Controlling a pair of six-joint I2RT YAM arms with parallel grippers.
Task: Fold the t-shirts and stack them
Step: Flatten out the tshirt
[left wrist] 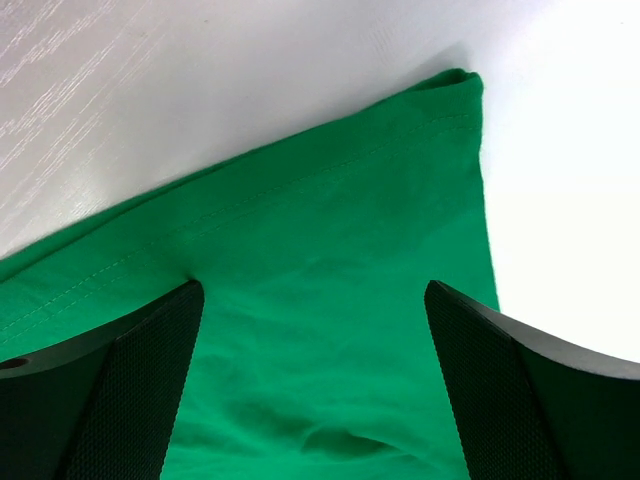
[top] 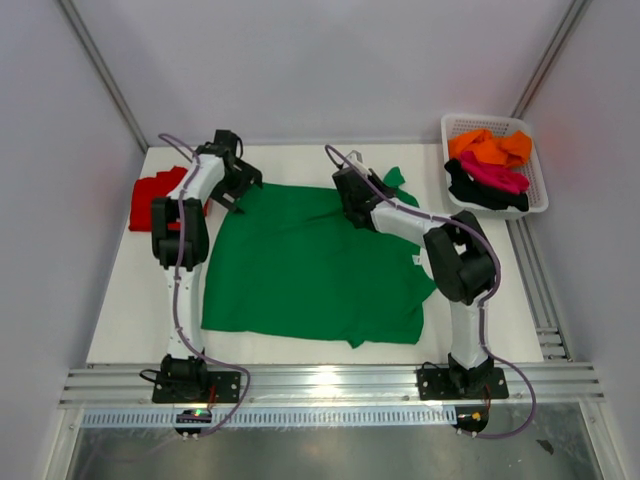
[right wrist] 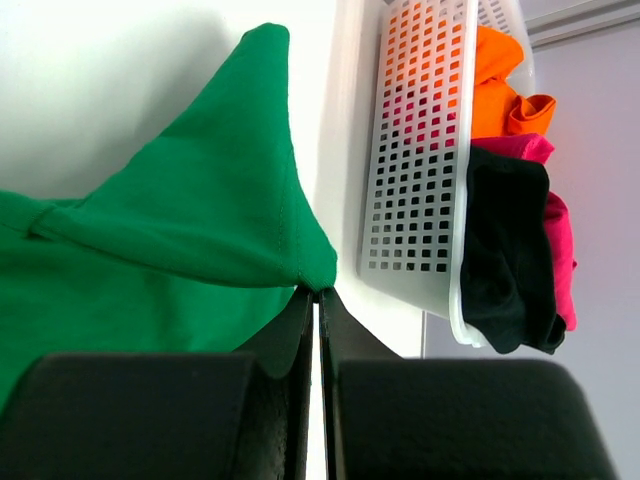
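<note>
Right gripper (right wrist: 318, 296) clenched, jaws flat together, pinching a hem corner of green shirt (right wrist: 190, 230) at lower centre of right wrist view, cloth peaking up from the pinch. Left gripper (left wrist: 310, 300) released, jaws wide apart at bottom corners of left wrist view, nothing between them, over a hemmed green edge; touching cloth or not, cannot tell.

From above: green shirt spread mostly flat across middle of table (top: 130, 320), some wrinkles, one sleeve poking toward upper centre-right. One arm at shirt's upper left corner, other at upper edge near that sleeve. Red shirt (top: 150, 200) roughly folded at upper left of frame, just beside left arm. White basket (top: 540, 205) at upper right, holding orange shirt (top: 490, 148), magenta shirt (top: 497, 176) and black shirt (top: 472, 192) bunched together, black draped over rim.
</note>
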